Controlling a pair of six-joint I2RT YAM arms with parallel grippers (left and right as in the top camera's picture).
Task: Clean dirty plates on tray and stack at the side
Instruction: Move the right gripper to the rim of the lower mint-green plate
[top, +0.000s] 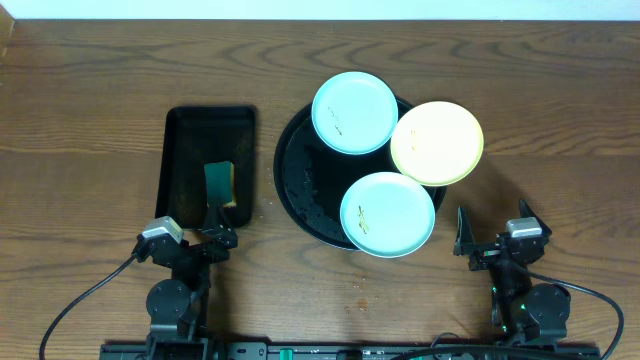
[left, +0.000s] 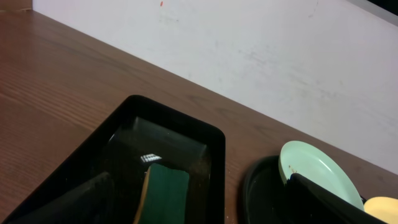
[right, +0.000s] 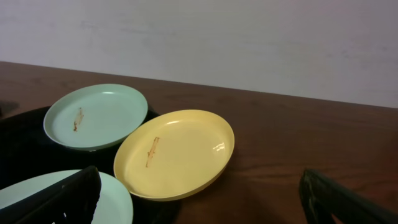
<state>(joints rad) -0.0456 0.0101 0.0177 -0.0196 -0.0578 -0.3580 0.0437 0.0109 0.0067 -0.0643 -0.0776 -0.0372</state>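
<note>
A large round black tray (top: 297, 190) holds three plates. A mint-blue plate (top: 354, 112) lies at its far side, a yellow plate (top: 437, 143) hangs over its right rim, and a second mint-blue plate (top: 388, 214) lies at its near side. Each has a small brown smear. My left gripper (top: 205, 237) is open and empty at the near end of a rectangular tray. My right gripper (top: 495, 232) is open and empty, near right of the plates. The right wrist view shows the yellow plate (right: 177, 152) ahead and both blue plates (right: 96, 116) (right: 62, 199).
A small black rectangular tray (top: 185, 140) stands left of the round tray with a green-and-yellow sponge (top: 221, 184) in it. The sponge (left: 165, 193) also shows between my left fingers in the left wrist view. A white wall (left: 280, 56) runs behind the table.
</note>
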